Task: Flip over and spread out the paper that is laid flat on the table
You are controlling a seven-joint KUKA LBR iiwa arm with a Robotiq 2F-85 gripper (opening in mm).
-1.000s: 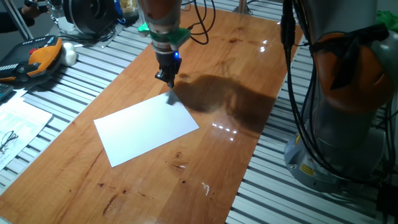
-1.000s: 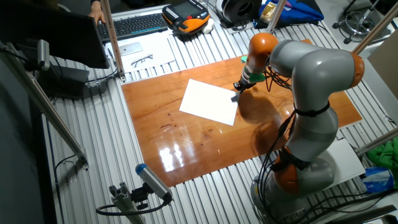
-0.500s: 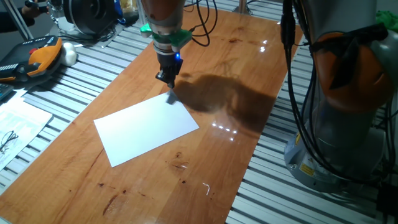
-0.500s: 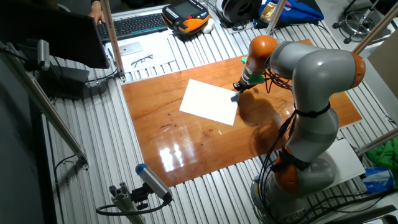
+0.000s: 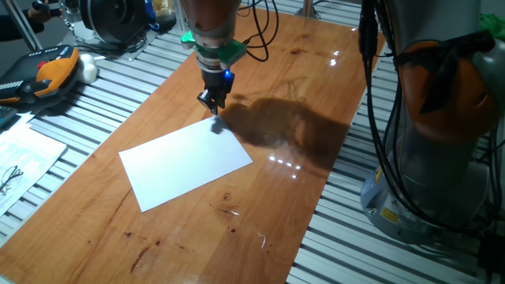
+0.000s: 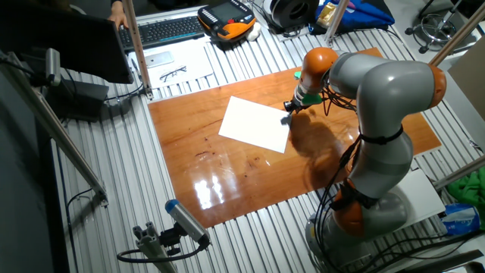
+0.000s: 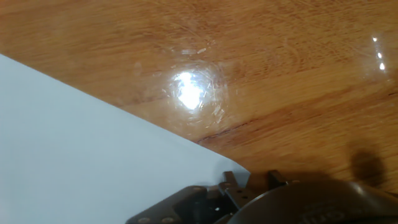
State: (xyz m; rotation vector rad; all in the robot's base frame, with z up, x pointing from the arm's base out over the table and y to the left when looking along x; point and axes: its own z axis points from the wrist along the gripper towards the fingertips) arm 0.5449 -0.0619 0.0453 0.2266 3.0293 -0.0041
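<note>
One sheet, the paper, lies flat and white side up on the table. To its right I see the end effector just above the sheet's far corner; its fingers are partly open.

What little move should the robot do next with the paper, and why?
Probably lower the gripper a touch and pinch the corner. It hangs at the far corner of the paper, which lies flat, white face up, on the table, not yet lifted.
</note>
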